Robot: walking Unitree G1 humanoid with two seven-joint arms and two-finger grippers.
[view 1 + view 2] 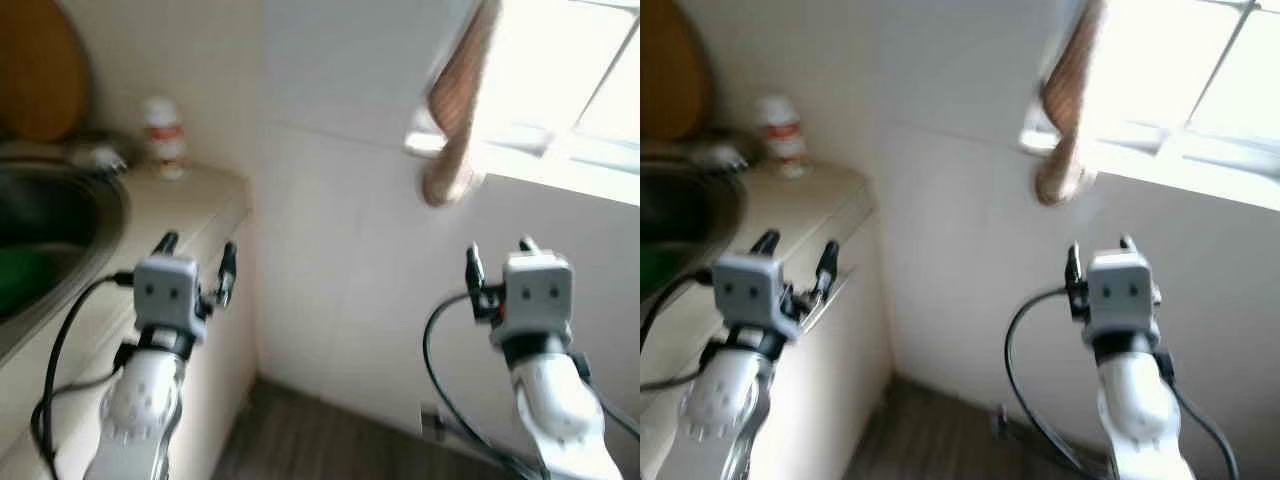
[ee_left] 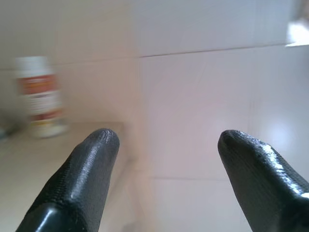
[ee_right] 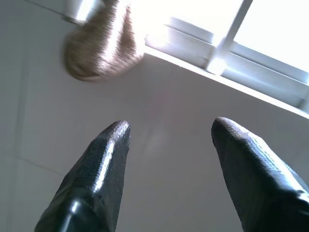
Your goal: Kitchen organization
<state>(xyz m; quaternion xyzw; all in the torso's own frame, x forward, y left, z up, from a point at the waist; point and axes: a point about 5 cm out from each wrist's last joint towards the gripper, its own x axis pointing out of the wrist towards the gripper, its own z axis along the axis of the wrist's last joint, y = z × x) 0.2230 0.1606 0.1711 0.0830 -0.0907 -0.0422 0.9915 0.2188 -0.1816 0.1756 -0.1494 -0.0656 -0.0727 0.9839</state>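
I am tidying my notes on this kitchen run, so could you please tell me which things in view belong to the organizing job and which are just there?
Likely part of the job:
- small white bottle on the counter
- sink
- left gripper, open
- right gripper, open

Just there:
- brown cloth by the window
- round wooden board

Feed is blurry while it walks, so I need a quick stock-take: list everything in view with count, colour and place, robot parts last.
bottle: one, white with a red label, at the back of the counter by the wall.
sink: one, dark metal, set in the counter on the robot's left; something green inside, too blurred to name.
round board: one, brown, against the wall behind the sink.
counter: one, beige, on the left.
cloth: one, tan, hanging by the window.
window: one, white frame, upper right.
floor: dark wood.
left gripper: black, open, over the counter edge.
right gripper: black, open, facing the tiled wall.
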